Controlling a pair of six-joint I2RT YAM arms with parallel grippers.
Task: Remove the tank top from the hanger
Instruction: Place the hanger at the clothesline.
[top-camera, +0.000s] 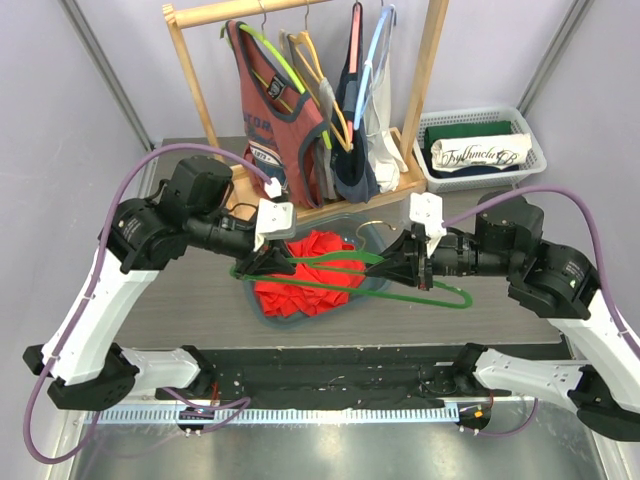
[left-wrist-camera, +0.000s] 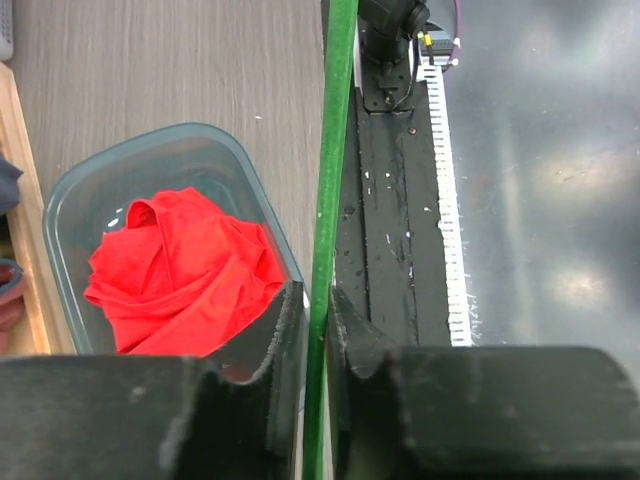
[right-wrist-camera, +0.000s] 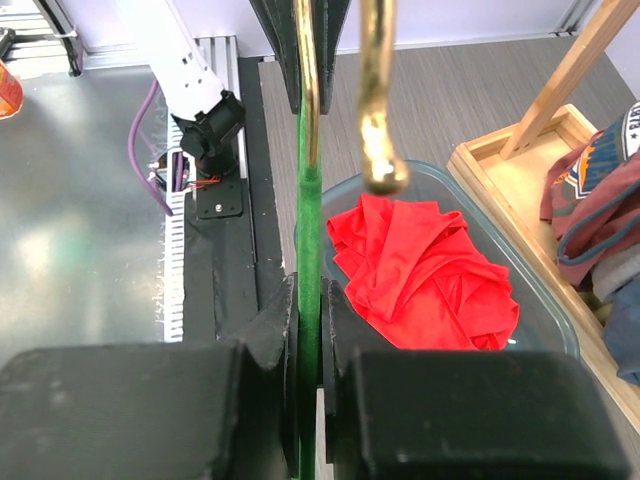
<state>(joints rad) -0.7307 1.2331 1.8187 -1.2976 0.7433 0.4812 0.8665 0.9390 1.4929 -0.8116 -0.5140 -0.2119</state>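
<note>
Two grips on stiff green hanger: left fingers clamped at 9 o'clock, right fingers clamped at 3 o'clock. Pinch red tank top, likely limp and light, at bunched fabric.

Robot lab cell: plain lilac walls, left arm, right arm bolted at table edge, clothes rack, basket.
</note>
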